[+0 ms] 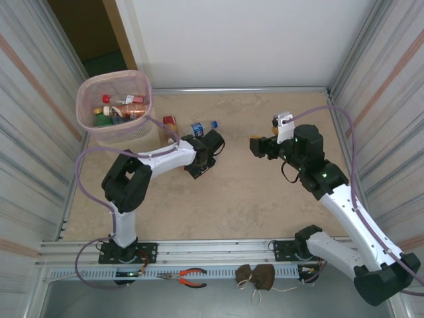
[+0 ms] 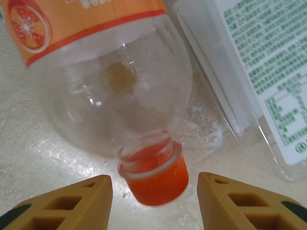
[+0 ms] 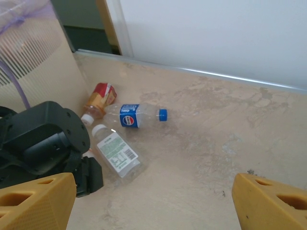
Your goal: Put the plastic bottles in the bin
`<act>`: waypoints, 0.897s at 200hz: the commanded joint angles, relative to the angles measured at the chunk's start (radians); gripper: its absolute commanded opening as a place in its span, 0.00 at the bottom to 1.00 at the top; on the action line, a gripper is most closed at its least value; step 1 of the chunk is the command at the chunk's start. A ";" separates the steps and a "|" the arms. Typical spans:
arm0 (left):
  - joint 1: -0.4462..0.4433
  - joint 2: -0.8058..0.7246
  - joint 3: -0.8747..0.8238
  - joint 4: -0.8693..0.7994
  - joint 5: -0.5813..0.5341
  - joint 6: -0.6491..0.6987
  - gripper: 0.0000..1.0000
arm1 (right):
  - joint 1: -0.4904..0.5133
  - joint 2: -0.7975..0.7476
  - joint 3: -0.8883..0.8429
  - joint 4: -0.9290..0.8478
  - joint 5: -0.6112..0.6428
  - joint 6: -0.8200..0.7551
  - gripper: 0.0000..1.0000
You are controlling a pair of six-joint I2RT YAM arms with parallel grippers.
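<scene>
Left wrist: the orange bottle [image 2: 115,81] is laid on the counter [image 2: 43,158] with its cap [image 2: 156,179] between the fingers of the left hand [image 2: 154,191], spread apart and not yet clamped, apparently lined up for a neck grab. The right hand [image 3: 153,199] is spread wide and empty, clear of the work; the bin [image 1: 112,130] is seen far left, part filled.

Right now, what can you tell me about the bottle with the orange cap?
The orange-capped bottle is clear plastic and looks empty, with an orange label showing a fruit slice. It lies on its side on the pale table, its cap pointing between the open fingers of the left gripper, which do not touch it. A clear bottle with a white label lies close beside it.
</scene>
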 commanded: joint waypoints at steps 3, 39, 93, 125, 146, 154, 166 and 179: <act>0.021 0.026 -0.007 0.012 -0.018 -0.027 0.46 | -0.014 -0.026 -0.016 -0.019 -0.011 0.008 0.84; 0.025 0.057 -0.006 0.005 -0.018 -0.027 0.41 | -0.019 -0.028 -0.018 -0.029 -0.012 0.001 0.84; 0.020 -0.006 -0.022 -0.013 -0.038 -0.008 0.31 | -0.021 -0.031 -0.017 -0.029 -0.013 0.000 0.84; 0.005 -0.130 -0.046 -0.026 -0.066 0.042 0.29 | -0.021 -0.033 -0.009 -0.033 -0.012 0.000 0.84; -0.001 -0.214 -0.053 0.003 -0.066 0.139 0.28 | -0.020 -0.034 -0.004 -0.033 -0.011 0.002 0.84; -0.007 -0.244 -0.053 0.029 -0.061 0.194 0.28 | -0.021 -0.033 -0.002 -0.031 -0.011 0.004 0.84; -0.014 -0.292 -0.053 0.058 -0.054 0.269 0.28 | -0.021 -0.031 0.001 -0.031 -0.012 0.005 0.84; -0.019 -0.341 -0.054 0.100 -0.039 0.360 0.28 | -0.020 -0.030 0.006 -0.029 -0.014 0.008 0.83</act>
